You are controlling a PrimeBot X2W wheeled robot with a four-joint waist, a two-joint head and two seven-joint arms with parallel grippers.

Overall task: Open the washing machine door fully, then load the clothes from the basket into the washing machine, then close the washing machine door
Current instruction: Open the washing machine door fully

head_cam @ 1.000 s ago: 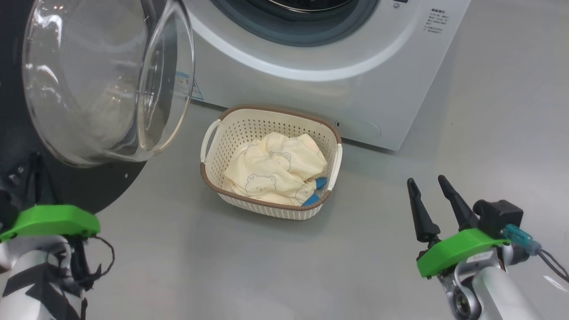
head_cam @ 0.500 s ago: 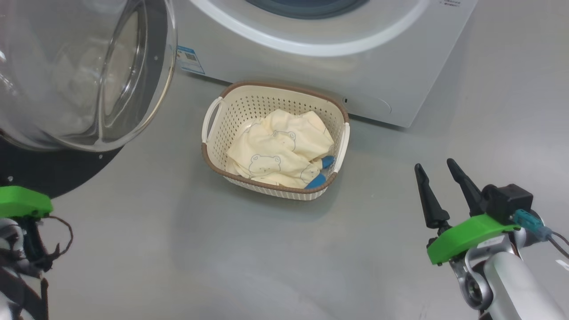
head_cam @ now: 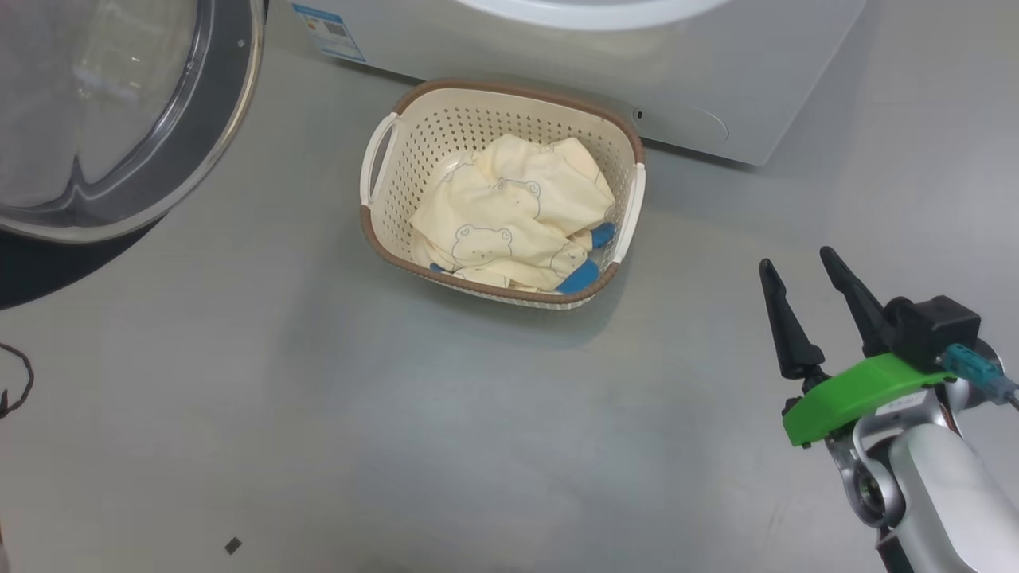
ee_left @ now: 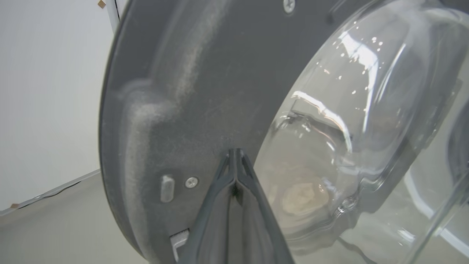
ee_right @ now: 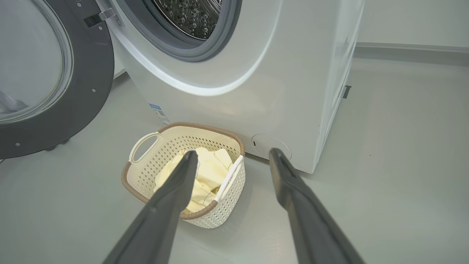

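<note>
The washing machine door (head_cam: 231, 103) stands swung open at the upper left, its glass bowl (head_cam: 103, 103) bulging toward me. In the left wrist view my left gripper (ee_left: 236, 150) is shut with nothing in it, its tips close against the door's grey inner face (ee_left: 176, 91) beside the glass bowl (ee_left: 348, 110). The basket (head_cam: 446, 127) sits on the floor before the washing machine (head_cam: 700, 72), with the clothes (head_cam: 509, 223) in it. My right gripper (head_cam: 796, 261) hangs open to the right of the basket. The right wrist view has this gripper (ee_right: 233, 152) open over the basket (ee_right: 146, 172), clothes (ee_right: 209, 168) and open drum (ee_right: 190, 14).
Grey floor (head_cam: 398, 446) spreads around the basket and toward me. A small dark speck (head_cam: 232, 545) lies on the floor at lower left, and a thin dark cable loop (head_cam: 16, 382) shows at the left edge. A wall (ee_left: 44, 91) stands beyond the door.
The head camera has tipped down, so the machine, door and basket have slid up the picture. My left arm's green part has gone out of the head view. My right gripper stays open.
</note>
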